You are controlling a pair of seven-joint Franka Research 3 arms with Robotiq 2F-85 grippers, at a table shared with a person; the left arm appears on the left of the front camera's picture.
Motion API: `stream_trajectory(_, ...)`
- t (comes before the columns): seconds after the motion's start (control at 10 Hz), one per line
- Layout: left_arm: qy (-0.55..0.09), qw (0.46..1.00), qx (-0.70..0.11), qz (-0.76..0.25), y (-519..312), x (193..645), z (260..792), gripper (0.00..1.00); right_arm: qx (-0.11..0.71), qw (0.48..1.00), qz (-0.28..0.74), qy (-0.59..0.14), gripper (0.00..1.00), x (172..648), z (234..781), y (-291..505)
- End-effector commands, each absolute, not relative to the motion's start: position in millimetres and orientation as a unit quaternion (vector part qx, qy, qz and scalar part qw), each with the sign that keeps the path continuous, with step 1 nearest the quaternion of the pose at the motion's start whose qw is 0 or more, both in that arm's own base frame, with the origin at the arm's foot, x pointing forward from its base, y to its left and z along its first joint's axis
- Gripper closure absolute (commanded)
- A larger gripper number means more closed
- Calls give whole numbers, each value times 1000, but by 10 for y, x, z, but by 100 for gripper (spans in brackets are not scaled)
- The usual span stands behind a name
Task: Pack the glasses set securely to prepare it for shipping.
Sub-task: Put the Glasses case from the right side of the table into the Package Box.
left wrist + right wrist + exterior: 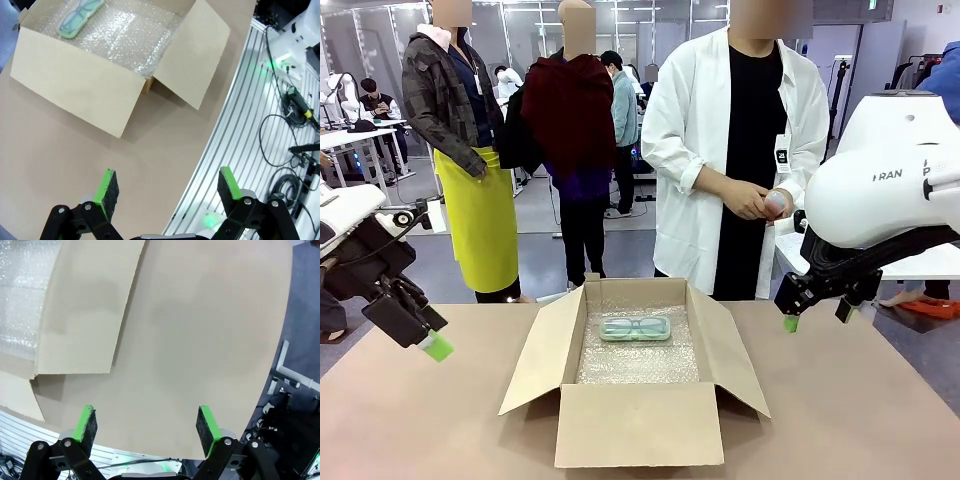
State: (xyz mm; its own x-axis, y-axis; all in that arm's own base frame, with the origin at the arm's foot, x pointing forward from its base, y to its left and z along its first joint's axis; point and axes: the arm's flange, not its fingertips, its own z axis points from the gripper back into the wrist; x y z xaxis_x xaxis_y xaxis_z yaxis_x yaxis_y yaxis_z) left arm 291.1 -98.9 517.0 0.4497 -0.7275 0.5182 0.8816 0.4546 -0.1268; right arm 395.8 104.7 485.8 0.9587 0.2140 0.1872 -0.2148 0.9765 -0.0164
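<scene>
Mint-green glasses case (635,327): lying flat on bubble wrap (638,368) at the far end of open box (640,425) on table (860,400); left fingers (108,186) and right fingers (206,424) spread, empty; advise approaching from above, clear of flaps (542,355).

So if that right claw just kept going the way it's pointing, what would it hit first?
Probably the bare table, just beside the box flap, though depth is hard to judge. The right gripper is open and empty.

light: bright, even, overhead; soft shadows by open brown cardboard box (630,425) on tan tabletop (860,400)
glare: sparkle on clear bubble wrap sheet (125,35)
focus: sharp
distortion: wrist views bow at edges
</scene>
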Motion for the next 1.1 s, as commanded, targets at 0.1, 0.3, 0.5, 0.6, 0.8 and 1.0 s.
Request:
stream_trajectory(0.1,-200,821,-205,-494,-970,2904,5178,0,3,989,110,-96,0,3941,4878,1042)
stream_trajectory(0.3,-200,821,-205,-494,-970,2904,5178,0,3,989,110,-96,0,3941,4878,1042)
stream_trajectory(0.5,-200,821,-205,-494,-970,2904,5178,0,3,989,110,-96,0,3941,4878,1042)
stream_trajectory(0.6,-200,821,-205,-494,-970,2904,5178,0,3,989,110,-96,0,3941,4878,1042)
stream_trajectory(0.8,-200,821,-205,-494,-970,2904,5178,0,3,989,110,-96,0,3941,4878,1042)
stream_trajectory(1.0,-200,821,-205,-494,-970,2904,5178,0,3,989,110,-96,0,3941,4878,1042)
